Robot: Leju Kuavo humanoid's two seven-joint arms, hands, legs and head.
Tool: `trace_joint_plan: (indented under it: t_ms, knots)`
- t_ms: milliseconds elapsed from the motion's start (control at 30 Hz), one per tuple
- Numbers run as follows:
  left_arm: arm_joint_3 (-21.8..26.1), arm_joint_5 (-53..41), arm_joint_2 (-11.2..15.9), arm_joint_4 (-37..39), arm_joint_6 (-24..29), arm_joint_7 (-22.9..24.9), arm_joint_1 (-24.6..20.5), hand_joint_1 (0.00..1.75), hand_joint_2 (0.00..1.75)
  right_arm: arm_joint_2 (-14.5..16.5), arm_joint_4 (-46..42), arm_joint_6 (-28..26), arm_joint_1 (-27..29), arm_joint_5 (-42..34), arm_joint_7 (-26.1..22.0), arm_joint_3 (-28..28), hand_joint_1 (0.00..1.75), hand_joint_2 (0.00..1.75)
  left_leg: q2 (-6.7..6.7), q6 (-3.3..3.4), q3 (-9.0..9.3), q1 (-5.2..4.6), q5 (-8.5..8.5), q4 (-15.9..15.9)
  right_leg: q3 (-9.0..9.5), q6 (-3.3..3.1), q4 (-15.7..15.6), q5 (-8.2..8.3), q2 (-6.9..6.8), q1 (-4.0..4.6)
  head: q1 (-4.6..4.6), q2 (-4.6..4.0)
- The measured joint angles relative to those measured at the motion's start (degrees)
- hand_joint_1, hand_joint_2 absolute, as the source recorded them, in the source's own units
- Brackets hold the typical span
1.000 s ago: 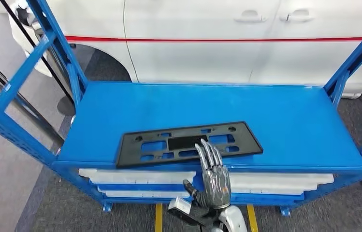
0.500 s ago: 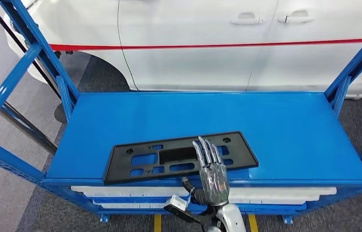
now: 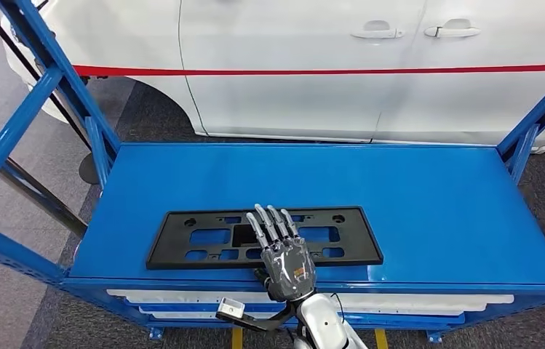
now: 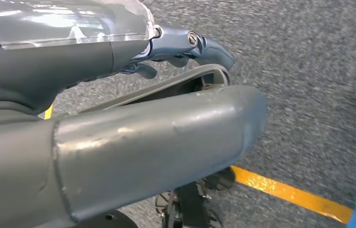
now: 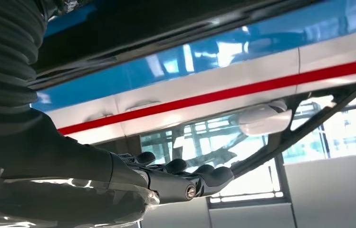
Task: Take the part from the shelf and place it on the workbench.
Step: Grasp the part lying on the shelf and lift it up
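From the head view I see the black plastic part (image 3: 265,238), a long flat frame with rectangular cutouts and small round holes, lying flat on the top deck of the blue shelf (image 3: 429,196). It sits toward the near edge of that deck, left of the deck's middle, with its long side roughly parallel to the near edge.

My right hand (image 3: 284,251) reaches up over the shelf's near edge and lies across the middle of the part. Its fingers (image 3: 268,222) are stretched out straight and a little apart, pointing away from me over the part's central cutout. The palm sits over the part's near rim. I cannot tell whether the thumb is tucked under the rim, so I cannot say if the part is actually pinched or just covered by a flat hand. In the right wrist view the fingers (image 5: 180,166) look extended, side by side.

My left hand (image 4: 119,156) appears close up in the left wrist view: a thick grey thumb and darker fingers over grey carpet with a yellow floor line (image 4: 285,192). I cannot tell whether it is spread or closed.

Behind the shelf stands a white car (image 3: 327,80) with a red stripe along its doors. Below the part's deck, white panels (image 3: 415,299) are stacked on a lower level.
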Motion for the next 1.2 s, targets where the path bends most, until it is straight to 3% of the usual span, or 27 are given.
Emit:
trace_joint_plan:
  t_ms: [133, 200, 267, 300, 333, 367, 433, 500, 633, 700, 767, 800, 833, 867, 933, 1000, 1133, 1200]
  knots:
    - [-0.58, -2.99, -0.23, 0.01, -0.78, -1.61, 0.60, 0.00, 0.00, -4.00, 0.87, 1.73, -2.28, 1.64, 12.18, 4.60, 0.00, 1.75, 0.08, -1.18, -0.44, 0.18, -0.97, 1.08, 0.42, -1.17, -0.99, -0.02, 0.12, -0.09, -0.02, -0.01]
    - [-0.95, -3.99, -0.32, 0.01, -1.13, -1.78, 1.10, 0.00, 0.00, -6.05, 1.08, 2.82, -3.23, 1.81, 13.82, 6.29, 0.00, 1.75, 0.11, -1.68, -2.73, 0.37, -3.98, 6.30, 0.75, -1.74, -1.34, 0.07, -0.02, -0.25, -0.03, 0.00]
    - [-1.36, -4.73, -0.40, 0.01, -1.48, -1.77, 1.51, 0.00, 0.00, -7.14, 1.38, 3.83, -3.76, 1.95, 13.37, 7.23, 0.00, 1.75, 0.11, -2.06, -6.45, 0.49, -7.17, 13.88, 0.78, -1.98, -1.30, -0.01, -0.06, -0.16, -0.03, 0.00]
    - [-1.52, -4.91, -0.40, 0.01, -1.62, -1.75, 1.64, 0.00, 0.00, -7.45, 1.55, 4.33, -3.90, 1.98, 12.92, 7.45, 0.00, 1.75, 0.11, -2.17, -7.61, 0.53, -7.52, 16.04, 0.82, -2.01, -1.26, -0.06, -0.06, -0.12, -0.03, 0.00]
    - [-1.60, -4.99, -0.38, 0.01, -1.73, -1.74, 1.72, 0.00, 0.00, -7.65, 1.69, 4.89, -4.03, 2.00, 12.38, 7.57, 0.00, 1.75, 0.11, -2.20, -7.72, 0.57, -6.73, 16.05, 0.89, -2.00, -1.20, -0.12, -0.03, -0.11, -0.03, -0.01]
    - [-1.63, -5.02, -0.34, 0.01, -1.82, -1.72, 1.78, 0.00, 0.00, -7.77, 1.81, 5.47, -4.15, 2.01, 11.85, 7.59, 0.00, 1.75, 0.12, -2.15, -6.60, 0.62, -4.90, 13.62, 1.03, -1.95, -1.15, -0.21, 0.04, -0.12, -0.03, -0.02]
    - [-1.63, -5.05, -0.21, 0.01, -1.93, -1.69, 1.79, 0.00, 0.00, -7.88, 1.90, 6.55, -4.40, 2.01, 11.10, 7.59, 0.00, 1.75, 0.13, -1.82, -2.55, 0.58, -1.15, 5.40, 1.37, -1.64, -1.01, -0.48, 0.25, -0.02, -0.03, -0.02]
    - [-1.64, -5.09, -0.15, 0.01, -1.98, -1.68, 1.67, 0.00, 0.00, -7.97, 1.96, 7.16, -4.61, 2.01, 10.76, 7.58, 0.10, 1.75, 0.07, -1.27, -0.15, 0.36, 0.02, 0.63, 1.54, -1.06, -0.95, -0.64, 0.43, 0.15, -0.02, -0.01]
    - [-1.64, -5.20, -0.17, 0.01, -2.02, -1.70, 1.63, 0.00, 0.00, -8.29, 2.13, 8.29, -4.76, 1.93, 10.43, 7.43, 0.63, 1.75, 0.19, 0.13, 0.26, 0.47, 0.53, -0.46, 1.52, 0.28, -0.64, -1.00, 0.49, 0.10, 0.00, -0.01]
    - [-1.63, -5.38, -0.19, 0.01, -2.05, -1.75, 1.65, 0.00, 0.00, -8.59, 2.22, 9.54, -4.73, 1.77, 10.22, 7.01, 1.00, 1.75, 0.45, 0.81, 0.27, 0.71, 0.97, -0.94, -0.39, 0.69, 3.64, -3.92, 0.37, 0.03, 0.03, 0.00]
    - [-1.63, -5.61, -0.19, 0.01, -2.07, -1.82, 1.66, 0.00, 0.00, -8.96, 2.36, 10.57, -4.61, 1.47, 9.99, 6.34, 1.31, 1.75, 0.58, 1.03, 0.01, 0.64, 1.06, -0.95, -3.97, 0.95, 11.13, -7.66, 0.30, -0.04, 0.04, 0.00]
    - [-1.63, -5.68, -0.19, 0.01, -2.07, -1.86, 1.67, 0.00, 0.00, -9.16, 2.45, 10.92, -4.55, 1.32, 9.91, 6.00, 1.37, 1.75, 0.62, 1.05, -0.06, 0.61, 1.08, -0.94, -5.21, 1.05, 13.76, -8.41, 0.26, -0.09, 0.04, 0.00]
    - [-1.63, -5.74, -0.20, 0.01, -2.07, -1.92, 1.67, 0.00, 0.00, -9.36, 2.55, 11.22, -4.49, 1.18, 9.87, 5.66, 1.44, 1.75, 0.64, 1.05, -0.09, 0.60, 1.10, -0.91, -5.49, 1.10, 14.46, -8.03, 0.21, -0.12, 0.04, -0.01]
    - [-1.63, -5.79, -0.23, 0.01, -2.08, -1.96, 1.65, 0.00, 0.00, -9.53, 2.64, 11.48, -4.46, 1.09, 9.84, 5.36, 1.48, 1.75, 0.62, 1.02, -0.07, 0.60, 1.10, -0.85, -4.59, 1.08, 12.81, -6.60, 0.17, -0.16, 0.04, -0.01]
    - [-1.63, -5.93, -0.43, 0.01, -2.08, -2.02, 1.62, 0.00, 0.00, -9.71, 2.78, 11.96, -4.45, 1.00, 9.82, 4.72, 1.54, 1.75, 0.55, 0.79, -0.06, 0.57, 1.02, -0.56, -0.55, 0.77, 4.97, -2.94, 0.11, -0.19, 0.04, -0.01]
    - [-1.63, -6.10, -0.63, 0.01, -2.07, -2.03, 1.58, 0.00, 0.00, -9.73, 2.81, 12.32, -4.45, 0.84, 9.78, 4.11, 1.57, 1.75, 0.41, 0.23, -0.15, 0.37, 0.85, -0.16, 2.08, 0.25, -0.51, -1.23, 0.11, 0.02, 0.02, 0.00]
    - [-1.62, -6.27, -0.85, 0.01, -2.07, -2.08, 1.52, 0.00, 0.00, -9.76, 2.82, 13.14, -4.33, 0.26, 9.57, 3.12, 1.63, 1.75, 0.28, -1.18, -0.40, 0.44, 0.60, 0.18, 2.25, -1.12, -1.52, -0.64, 0.04, 0.12, 0.02, -0.02]
    - [-1.61, -6.28, -0.95, 0.01, -2.07, -2.17, 1.50, 0.00, 0.00, -9.77, 2.81, 13.40, -4.35, -0.11, 9.39, 2.67, 1.61, 1.75, 0.28, -1.70, -2.07, 0.58, -2.04, 4.02, 2.26, -1.77, -1.92, -0.23, -0.11, -0.13, 0.00, -0.01]
